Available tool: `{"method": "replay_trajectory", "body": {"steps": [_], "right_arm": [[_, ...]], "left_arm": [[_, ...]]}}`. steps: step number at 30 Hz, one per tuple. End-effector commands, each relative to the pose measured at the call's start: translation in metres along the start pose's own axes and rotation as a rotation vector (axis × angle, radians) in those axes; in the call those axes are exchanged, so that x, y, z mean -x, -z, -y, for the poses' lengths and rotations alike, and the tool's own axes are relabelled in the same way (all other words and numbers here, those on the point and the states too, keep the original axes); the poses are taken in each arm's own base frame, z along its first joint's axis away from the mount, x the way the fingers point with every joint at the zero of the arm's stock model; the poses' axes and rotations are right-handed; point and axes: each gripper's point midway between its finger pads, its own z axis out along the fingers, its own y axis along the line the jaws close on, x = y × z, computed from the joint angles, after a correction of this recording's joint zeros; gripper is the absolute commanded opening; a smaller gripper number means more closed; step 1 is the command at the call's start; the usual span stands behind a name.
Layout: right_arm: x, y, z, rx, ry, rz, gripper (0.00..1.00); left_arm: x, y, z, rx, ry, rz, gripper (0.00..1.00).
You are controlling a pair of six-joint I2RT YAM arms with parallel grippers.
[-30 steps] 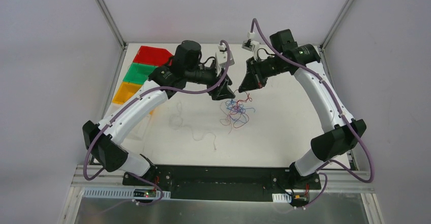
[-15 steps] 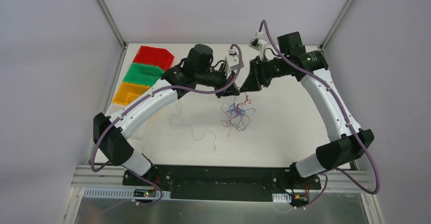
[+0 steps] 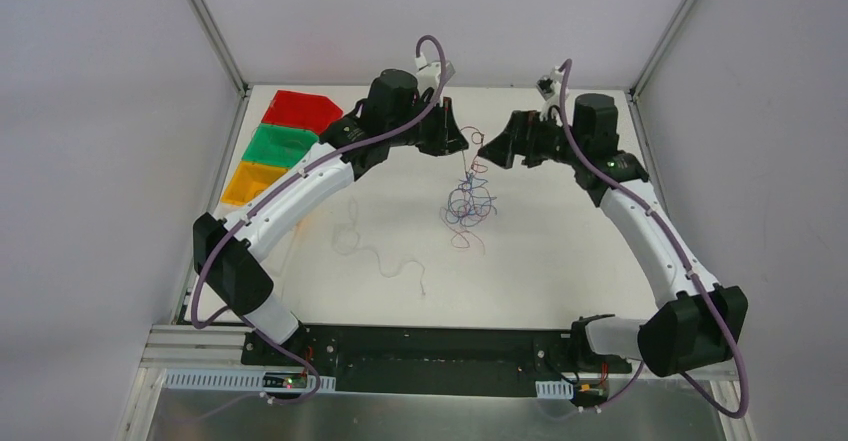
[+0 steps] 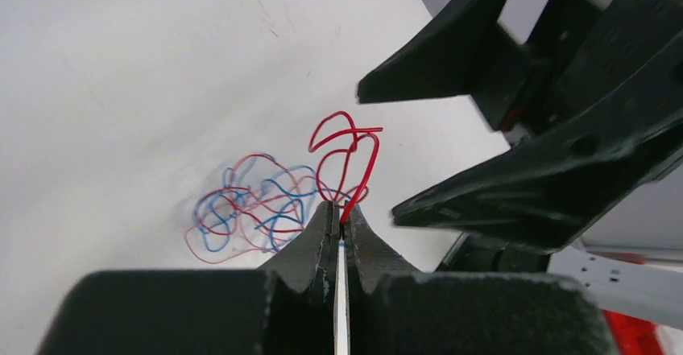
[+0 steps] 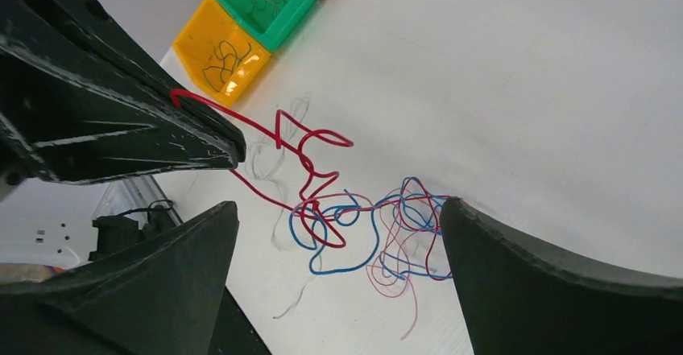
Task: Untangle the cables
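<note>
Left fingers (image 4: 333,220) had pinched shut on a red strand (image 4: 348,147) (they gaped a second before), and the cables (image 3: 468,201) trailed below it to mid-table (image 3: 570,246). Right fingers (image 3: 484,150), just beside the strand, had let go and stood wide open.

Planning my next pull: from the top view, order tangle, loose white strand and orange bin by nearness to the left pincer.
1. The tangle, red wire in the left pincer.
2. The white strand, left of centre.
3. The orange bin, far left.
</note>
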Motion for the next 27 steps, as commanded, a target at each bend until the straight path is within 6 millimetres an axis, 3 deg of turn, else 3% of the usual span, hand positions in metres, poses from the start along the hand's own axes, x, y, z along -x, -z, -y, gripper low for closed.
{"method": "replay_trajectory", "body": {"steps": [1, 4, 6, 12, 17, 23, 27], "right_arm": [[0.032, -0.019, -0.027, 0.043, 0.183, 0.224, 0.99], [0.020, -0.039, -0.037, 0.067, 0.303, 0.248, 0.99], [0.014, -0.053, -0.034, 0.037, 0.379, 0.258, 0.95], [-0.007, -0.084, 0.003, -0.067, 0.458, 0.212, 0.51], [-0.050, -0.083, 0.023, -0.076, 0.502, 0.134, 0.29], [-0.106, -0.078, 0.068, -0.133, 0.559, -0.037, 0.17], [-0.134, -0.065, 0.105, -0.192, 0.554, -0.174, 0.16]], "left_arm": [[0.037, 0.010, 0.024, -0.043, 0.121, 0.103, 0.00], [0.043, 0.012, 0.037, -0.100, 0.132, 0.113, 0.00], [0.049, 0.016, 0.047, -0.156, 0.126, 0.118, 0.00], [0.078, 0.050, 0.077, -0.297, 0.004, 0.171, 0.00], [0.132, 0.096, 0.081, -0.324, -0.152, 0.303, 0.00], [0.194, 0.152, 0.086, -0.310, -0.292, 0.465, 0.00], [0.234, 0.191, 0.091, -0.266, -0.361, 0.596, 0.00]]}}
